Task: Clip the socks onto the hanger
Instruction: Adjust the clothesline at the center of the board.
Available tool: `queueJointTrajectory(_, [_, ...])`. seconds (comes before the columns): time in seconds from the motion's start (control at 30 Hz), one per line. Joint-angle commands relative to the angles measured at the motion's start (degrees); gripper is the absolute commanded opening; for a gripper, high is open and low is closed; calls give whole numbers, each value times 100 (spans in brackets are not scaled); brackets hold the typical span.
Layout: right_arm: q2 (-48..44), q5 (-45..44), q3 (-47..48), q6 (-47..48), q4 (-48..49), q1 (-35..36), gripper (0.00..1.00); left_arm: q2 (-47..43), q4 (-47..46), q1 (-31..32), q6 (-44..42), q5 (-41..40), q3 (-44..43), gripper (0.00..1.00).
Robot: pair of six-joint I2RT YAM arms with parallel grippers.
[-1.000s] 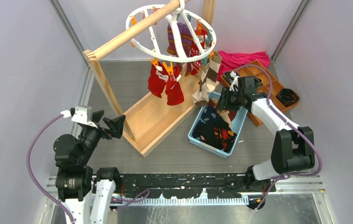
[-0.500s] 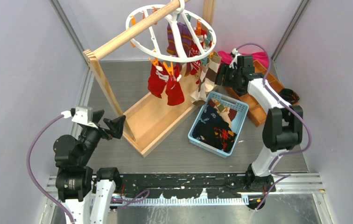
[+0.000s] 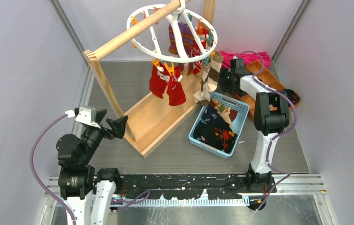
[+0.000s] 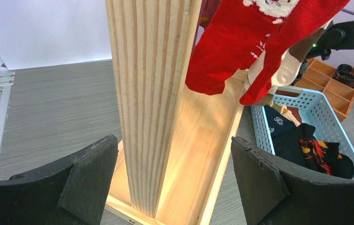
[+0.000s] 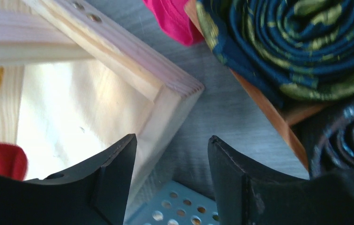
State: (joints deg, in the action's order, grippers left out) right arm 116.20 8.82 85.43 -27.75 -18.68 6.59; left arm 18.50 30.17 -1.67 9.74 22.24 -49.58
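A round white clip hanger hangs from the wooden rack's bar. Red socks, a striped sock and a beige-brown sock hang from its clips. More dark socks lie in the blue basket. My right gripper is open and empty, low behind the basket and next to the beige sock. In its wrist view the right gripper points at the rack base corner. My left gripper is open, and in its own view the left gripper straddles the rack's post without touching.
A wooden divider tray at the back right holds rolled dark items. A pink cloth lies behind it. The rack's flat wooden base sits between the arms. Grey walls close in on both sides.
The right arm swung from over the basket straight back, ending low by the beige sock. The left arm shifted only slightly.
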Motion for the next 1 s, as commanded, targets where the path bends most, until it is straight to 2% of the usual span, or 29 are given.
queueJointTrajectory(0.0, [288, -17, 474, -564, 469, 55, 62, -23, -394, 52, -121, 190, 53, 91])
queueJointTrajectory(0.17, [678, 260, 705, -824, 532, 198, 57, -15, -384, 87, -199, 228, 45, 91])
queueJointTrajectory(0.43, [919, 430, 1220, -670, 669, 730, 50, -53, -367, 119, -368, 138, 43, 90])
queueJointTrajectory(0.77, [2216, 847, 3306, -673, 32, 1580, 49, -388, -309, 115, -569, -185, 205, 88])
queueJointTrajectory(0.97, [2838, 1256, 4514, -747, -294, 1832, 54, -533, -145, 120, -561, -201, 256, 89])
